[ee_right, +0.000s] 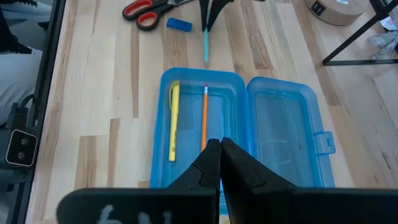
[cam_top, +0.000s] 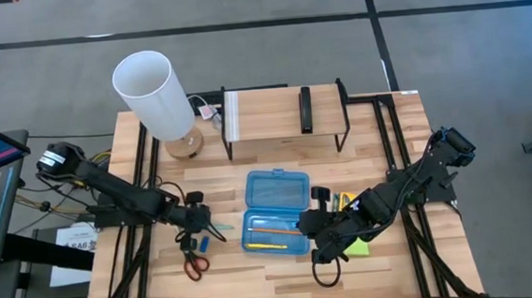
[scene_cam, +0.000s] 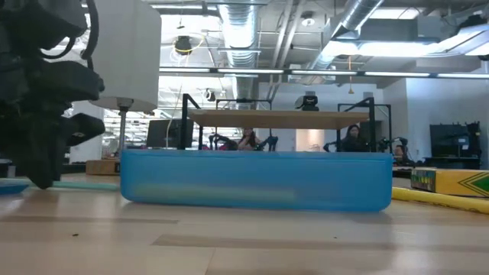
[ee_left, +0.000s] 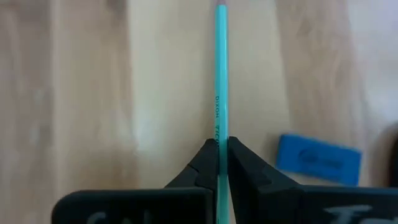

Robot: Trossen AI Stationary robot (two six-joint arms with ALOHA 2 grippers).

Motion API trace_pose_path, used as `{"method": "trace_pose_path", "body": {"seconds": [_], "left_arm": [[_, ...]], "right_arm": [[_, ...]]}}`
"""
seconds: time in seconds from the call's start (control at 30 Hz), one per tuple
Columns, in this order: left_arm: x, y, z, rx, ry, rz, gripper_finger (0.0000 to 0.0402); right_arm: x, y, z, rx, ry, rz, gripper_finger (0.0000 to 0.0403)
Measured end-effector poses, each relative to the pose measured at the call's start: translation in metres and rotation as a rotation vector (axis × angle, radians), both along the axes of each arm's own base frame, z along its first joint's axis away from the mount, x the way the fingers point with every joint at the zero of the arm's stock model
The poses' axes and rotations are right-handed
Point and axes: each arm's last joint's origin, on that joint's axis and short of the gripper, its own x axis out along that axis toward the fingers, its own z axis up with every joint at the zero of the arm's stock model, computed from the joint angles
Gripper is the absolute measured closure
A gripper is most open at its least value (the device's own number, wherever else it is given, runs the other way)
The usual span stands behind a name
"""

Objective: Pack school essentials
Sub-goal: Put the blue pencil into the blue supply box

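The blue translucent case (cam_top: 275, 214) lies open on the table, with a yellow pencil (ee_right: 174, 121) and an orange pencil (ee_right: 204, 118) in its tray. My left gripper (cam_top: 197, 225) is left of the case, shut on the thin light-blue stick (ee_left: 221, 74). The blue eraser (cam_top: 202, 241) and red-handled scissors (cam_top: 192, 263) lie flat beside it. My right gripper (ee_right: 219, 148) hangs shut over the case's right side and holds nothing I can see. The crayon box (cam_top: 345, 201) and green sticky-note pad (cam_top: 358, 248) lie right of the case, partly under the right arm. My left gripper pinches the light-blue stick between its two fingertips (ee_left: 208, 158), near the end that is farther from the case (ee_left: 219, 138). The fingers come from above, pointing down. The stick runs on toward the case and lies level along the table (scene_cam: 84, 184).
A lamp with a white shade (cam_top: 154, 89) stands at the far left. A black-framed shelf (cam_top: 282, 115) at the far edge carries a black bar (cam_top: 305, 109). Bare wood lies near the case's front (cam_top: 284, 279). People sit in the room beyond (scene_cam: 246, 139).
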Motion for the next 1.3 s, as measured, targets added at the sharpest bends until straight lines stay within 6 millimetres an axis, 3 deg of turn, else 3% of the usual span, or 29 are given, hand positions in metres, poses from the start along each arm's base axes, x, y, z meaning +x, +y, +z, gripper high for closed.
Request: {"method": "trace_pose_path", "body": {"seconds": [0.3,0.47,0.7,0.87,1.07,1.3], "left_arm": [[-0.003,0.003,0.023,-0.013,-0.130,0.029,0.0401],[0.011,-0.003,0.048,-0.008,-0.230,0.005,0.0401],[0.064,-0.024,0.073,0.037,-0.355,-0.060,0.0401],[0.117,-0.041,0.066,0.088,-0.299,-0.112,0.0401],[0.173,-0.043,0.051,0.048,-0.241,-0.105,0.0401],[0.197,-0.034,0.040,0.000,-0.220,-0.076,0.0387]], "right_arm": [[0.000,0.000,0.000,-0.001,0.000,-0.001,0.0369],[0.000,-0.001,0.000,-0.003,0.000,0.000,0.0369],[0.001,-0.001,0.000,-0.014,0.001,0.009,0.0369],[0.001,-0.002,0.000,-0.015,0.002,0.005,0.0369],[-0.003,0.000,-0.002,-0.026,0.030,0.010,0.0369],[-0.012,0.007,-0.004,-0.033,0.047,-0.012,0.0369]]}}
